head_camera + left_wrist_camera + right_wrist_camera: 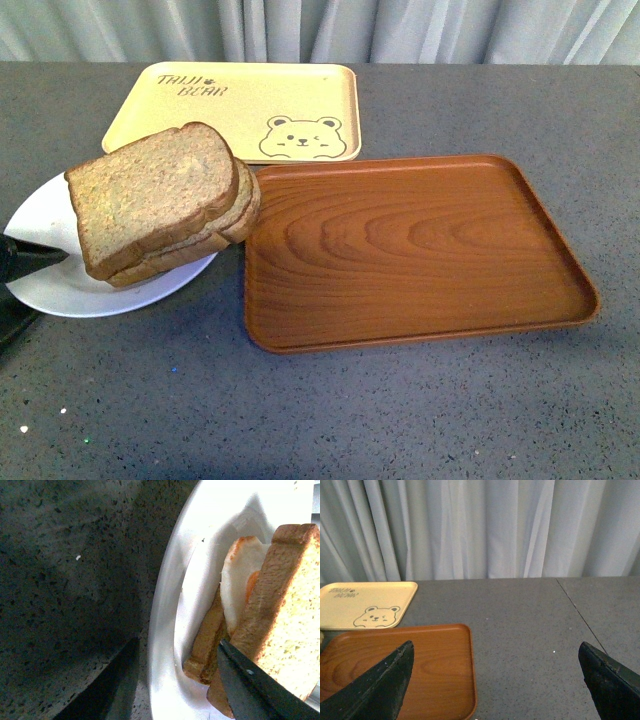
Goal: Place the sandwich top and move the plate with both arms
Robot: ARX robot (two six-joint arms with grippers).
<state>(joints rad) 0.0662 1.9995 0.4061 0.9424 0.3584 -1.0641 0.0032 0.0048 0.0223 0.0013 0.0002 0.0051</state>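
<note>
A dark grey speckled tabletop (520, 610) extends beneath and ahead of the right gripper (490, 690), a thin straight seam (575, 607) crosses its surface ahead of that gripper, and pale grey pleated curtains (485, 530), evenly lit, hang along the tabletop's far edge, well beyond the gripper.

Dark grey speckled table (400, 420) — three things lying directly on it.

On my feed the white plate (40, 215) sits at the left, close beside the brown wood-grain tray (420, 250), which fills the middle and right. The yellow bear-print tray (300, 85) lies behind them, its near edge just beside the brown tray's far edge — touching or not, I can't tell. A thin seam (580, 615) crosses the tabletop further right.
</note>
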